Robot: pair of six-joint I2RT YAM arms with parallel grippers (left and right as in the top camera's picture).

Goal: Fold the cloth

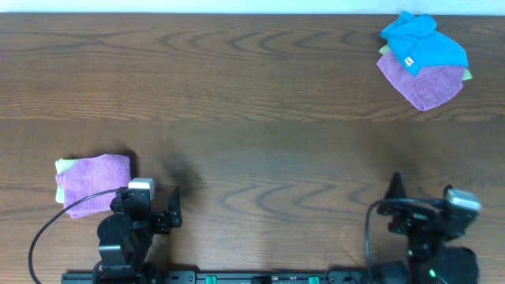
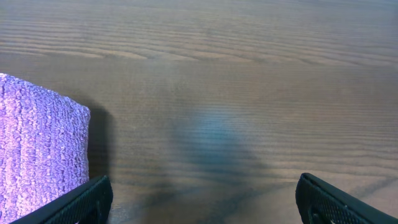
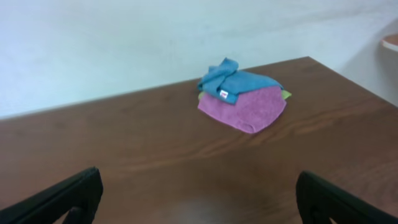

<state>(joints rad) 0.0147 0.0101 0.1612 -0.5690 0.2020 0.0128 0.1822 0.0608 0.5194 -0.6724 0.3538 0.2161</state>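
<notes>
At the left, a folded purple cloth (image 1: 95, 183) lies on a pale green cloth (image 1: 61, 167) on the wooden surface (image 1: 260, 102). Just beside it, the left pincer (image 2: 202, 202) is spread wide and empty. The right pincer (image 3: 199, 199) gapes likewise, holding nothing. At the far right corner, a rumpled blue cloth (image 1: 422, 41) (its small white label (image 1: 409, 61) is too small to read) sits on a mauve cloth (image 1: 426, 85).
</notes>
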